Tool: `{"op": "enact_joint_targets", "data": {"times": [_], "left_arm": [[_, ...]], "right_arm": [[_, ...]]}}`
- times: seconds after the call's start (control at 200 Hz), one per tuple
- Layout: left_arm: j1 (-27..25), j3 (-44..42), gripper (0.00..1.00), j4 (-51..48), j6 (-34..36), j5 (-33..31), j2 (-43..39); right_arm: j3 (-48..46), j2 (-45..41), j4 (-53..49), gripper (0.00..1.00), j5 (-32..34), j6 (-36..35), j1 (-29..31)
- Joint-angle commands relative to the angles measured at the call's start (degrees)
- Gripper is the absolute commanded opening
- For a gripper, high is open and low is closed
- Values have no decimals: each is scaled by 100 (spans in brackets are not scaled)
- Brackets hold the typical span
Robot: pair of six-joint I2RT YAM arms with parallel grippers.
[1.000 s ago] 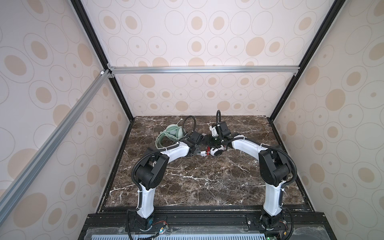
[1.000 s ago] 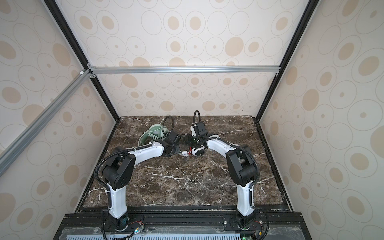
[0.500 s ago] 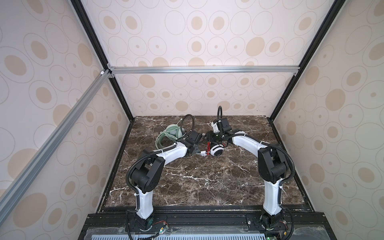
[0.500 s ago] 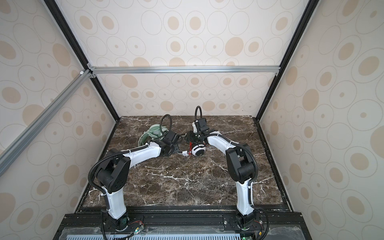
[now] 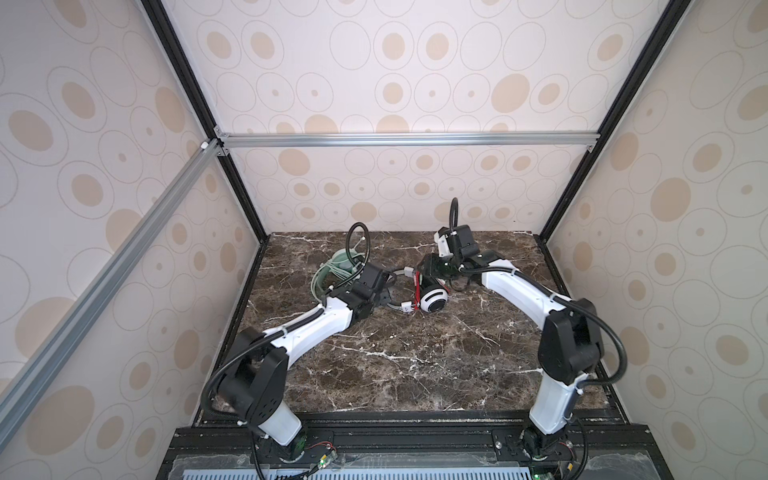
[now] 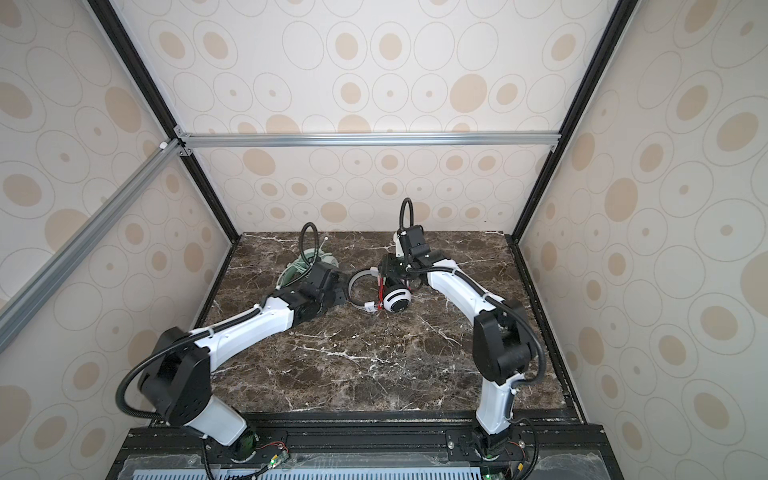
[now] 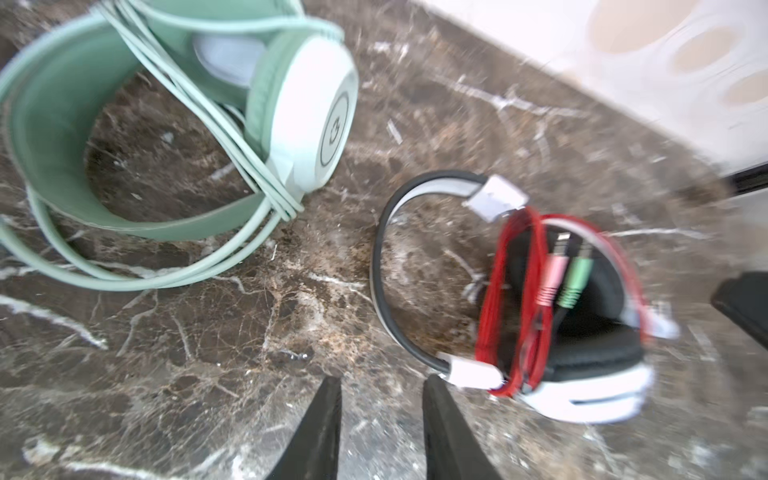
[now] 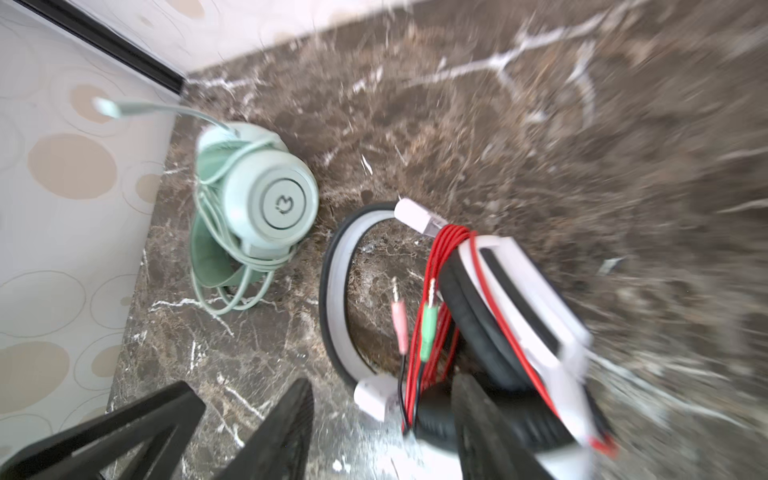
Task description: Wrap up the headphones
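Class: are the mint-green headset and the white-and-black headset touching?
Apart. The left wrist view shows bare marble between the mint-green headset and the white-and-black headset.

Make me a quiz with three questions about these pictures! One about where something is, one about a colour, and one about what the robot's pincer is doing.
1. In a top view, where is the mint-green headset compared with the white-and-black headset?
A) left of it
B) right of it
C) stacked on it

2. What colour is the cable wound round the white-and-black headset?
A) blue
B) red
C) yellow

3. How is the left pincer?
A) shut on the cable
B) shut on the mint-green headset
C) open, holding nothing

Answers:
1 A: the mint-green one lies further left, apart from the other.
2 B: red loops cross its ear cups.
3 C: the left wrist view shows its fingers apart over bare tabletop.
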Motion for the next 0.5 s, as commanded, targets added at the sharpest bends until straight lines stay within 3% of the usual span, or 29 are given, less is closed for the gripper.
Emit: {"op": "enact_joint_targets", "data": {"times": [0.0, 0.13, 0.185, 0.2, 0.22, 0.235, 0.335, 0.42, 0.495], "left_arm": [[-117, -166, 38, 137, 226, -366, -628], [-161, -553, 44, -113, -3, -572, -1552], [-159, -859, 53, -67, -201, -606, -2047], [-150, -950, 62, -43, -247, -604, -2187], [-153, -1089, 92, 16, -297, -616, -2386], [-151, -1194, 98, 70, -311, -615, -2534], [-155, -1795, 98, 332, -511, -770, -3493], [-151, -2369, 98, 694, -605, -1005, -4134], [-150, -3023, 98, 1065, -838, -1321, -4587]], "right_arm": [[-413, -902, -192, 57, 561, -196, -40], [-1084, -1939, -225, 57, 946, -247, -68], [-1402, -2400, -238, 57, 1112, -251, -84], [-1495, -2527, -232, 57, 1122, -248, -86], [-1590, -2681, -232, 57, 1188, -248, -83], [-1691, -2797, -229, 57, 1194, -251, -94], [-2288, -3509, -227, 64, 1395, -315, -107], [-2834, -4050, -253, 85, 1756, -333, -117], [-3265, -4436, -287, 92, 2095, -408, -122]]}}
